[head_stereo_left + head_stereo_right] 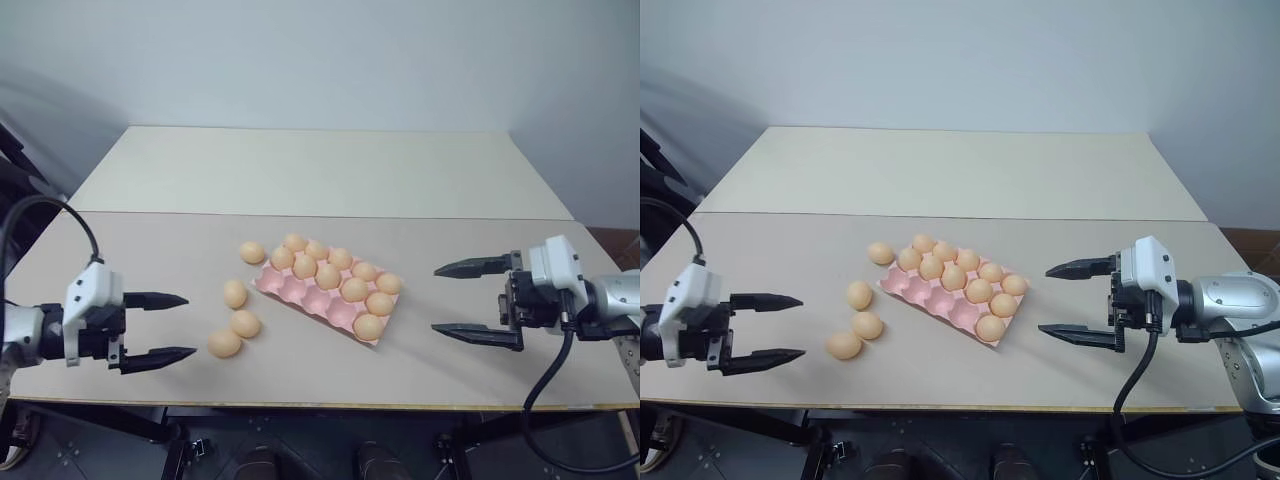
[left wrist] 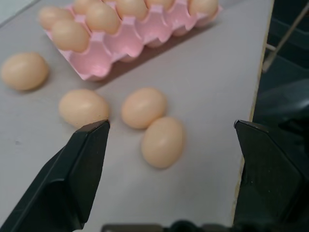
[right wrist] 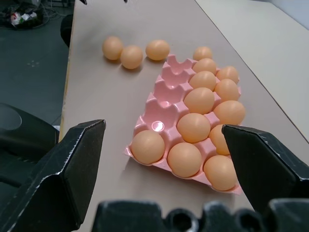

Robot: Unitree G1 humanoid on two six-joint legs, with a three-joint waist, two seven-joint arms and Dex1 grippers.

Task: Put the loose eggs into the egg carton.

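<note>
Going for the loose eggs [image 1: 232,322] left of the egg carton [image 1: 300,290] with our left gripper [image 1: 157,327] spread wide — we'd straddle one egg, squeeze softly — right gripper [image 1: 473,299] spread too.

The two head views look forward and down from above the near edge of the table [image 1: 420,300], taking in the whole top from nearly the same spot, the right eye's picture slid slightly sideways. The left wrist view looks low and close along its left gripper [image 2: 171,140] at four loose eggs [image 2: 145,123] and one end of the egg carton [image 2: 130,41]. The right wrist view looks from the opposite side, along its right gripper [image 3: 164,140], across the whole carton to those same eggs beyond it.
</note>
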